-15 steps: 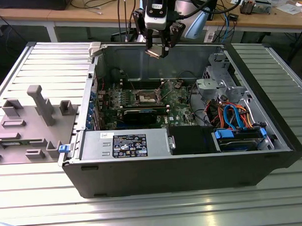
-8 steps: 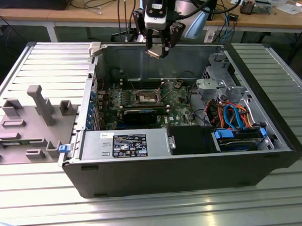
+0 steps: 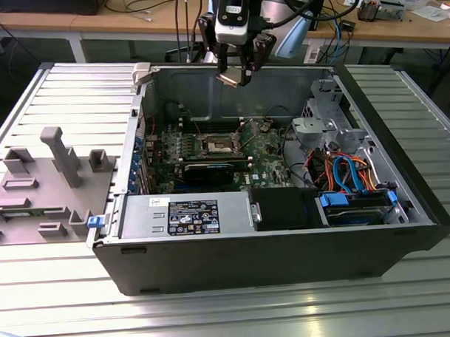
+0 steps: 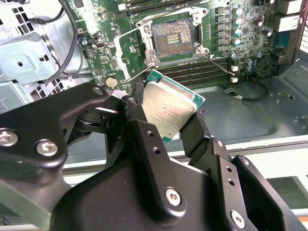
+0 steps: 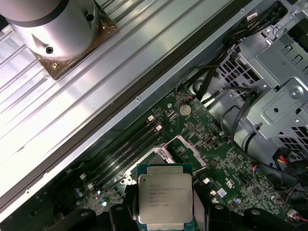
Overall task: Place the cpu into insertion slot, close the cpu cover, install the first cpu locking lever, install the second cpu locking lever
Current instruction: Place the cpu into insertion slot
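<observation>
Hand [image 4: 167,118] pinching tilted cpu [image 5: 165,198], metal side up

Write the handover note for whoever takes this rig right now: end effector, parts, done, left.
End effector: shut on the cpu, held above the open computer case.
Insertion slot on the motherboard: empty, with the cpu cover swung open beside it.
Done: cpu is in the grasp.
Left: cpu not yet seated, cover not closed, locking levers not latched.
</observation>
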Available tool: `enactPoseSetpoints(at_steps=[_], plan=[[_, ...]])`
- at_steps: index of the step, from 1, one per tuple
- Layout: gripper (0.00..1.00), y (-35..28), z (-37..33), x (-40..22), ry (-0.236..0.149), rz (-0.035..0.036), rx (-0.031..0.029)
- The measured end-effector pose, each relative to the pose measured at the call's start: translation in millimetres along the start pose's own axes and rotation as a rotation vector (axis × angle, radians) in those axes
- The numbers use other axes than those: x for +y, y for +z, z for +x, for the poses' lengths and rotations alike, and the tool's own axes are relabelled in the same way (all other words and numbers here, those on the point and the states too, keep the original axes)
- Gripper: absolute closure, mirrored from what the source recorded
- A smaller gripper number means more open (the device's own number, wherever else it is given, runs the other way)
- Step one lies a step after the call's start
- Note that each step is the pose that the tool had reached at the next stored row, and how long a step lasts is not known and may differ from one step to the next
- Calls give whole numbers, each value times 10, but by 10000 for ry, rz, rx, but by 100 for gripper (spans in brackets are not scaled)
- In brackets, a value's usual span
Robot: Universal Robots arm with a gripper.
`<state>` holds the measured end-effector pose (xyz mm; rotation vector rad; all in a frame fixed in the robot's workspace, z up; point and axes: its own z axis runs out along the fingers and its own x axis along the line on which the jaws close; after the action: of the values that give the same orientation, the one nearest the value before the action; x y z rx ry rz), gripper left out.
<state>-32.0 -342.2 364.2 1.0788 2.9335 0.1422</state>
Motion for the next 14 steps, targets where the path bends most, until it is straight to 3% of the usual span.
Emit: enactPoseSetpoints(at_steps=[14], plan=[[45,0,0,0,74,-1,-7]])
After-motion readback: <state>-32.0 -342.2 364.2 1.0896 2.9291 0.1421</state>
